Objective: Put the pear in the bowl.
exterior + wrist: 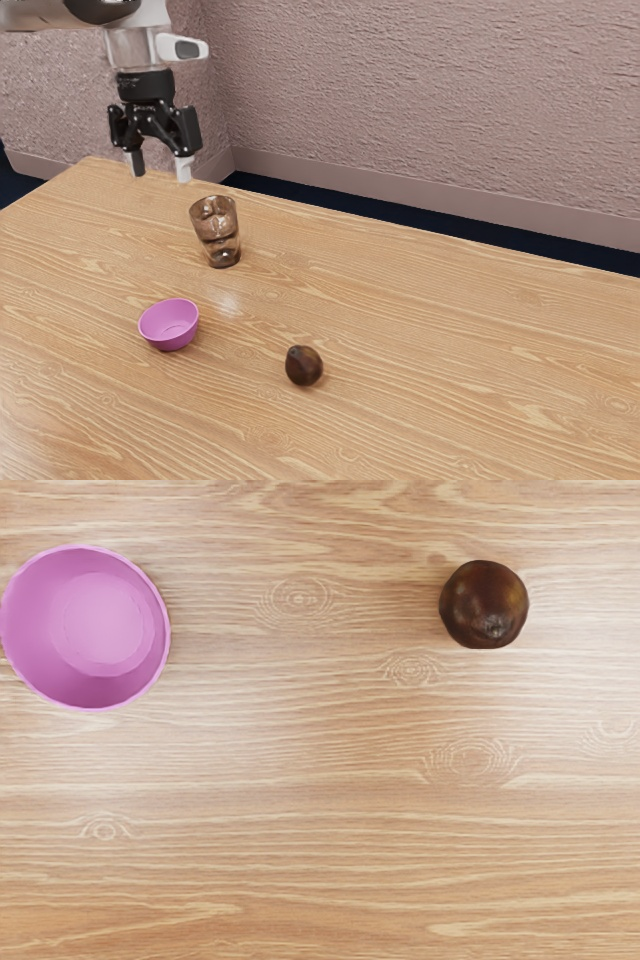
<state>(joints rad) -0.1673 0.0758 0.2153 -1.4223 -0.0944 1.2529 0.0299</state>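
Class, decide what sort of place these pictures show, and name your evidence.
Probably a robot test room: a black two-finger gripper hangs above a wood-grain table, with a rough-textured wall and baseboard behind.

The exterior view looks from opposite the arm, angled down across the desk (450,320) toward a textured wall (430,90), fairly far back. The wrist view faces straight down from nearer. Both share the pink bowl (170,326), dark pear (304,366) and wood between.
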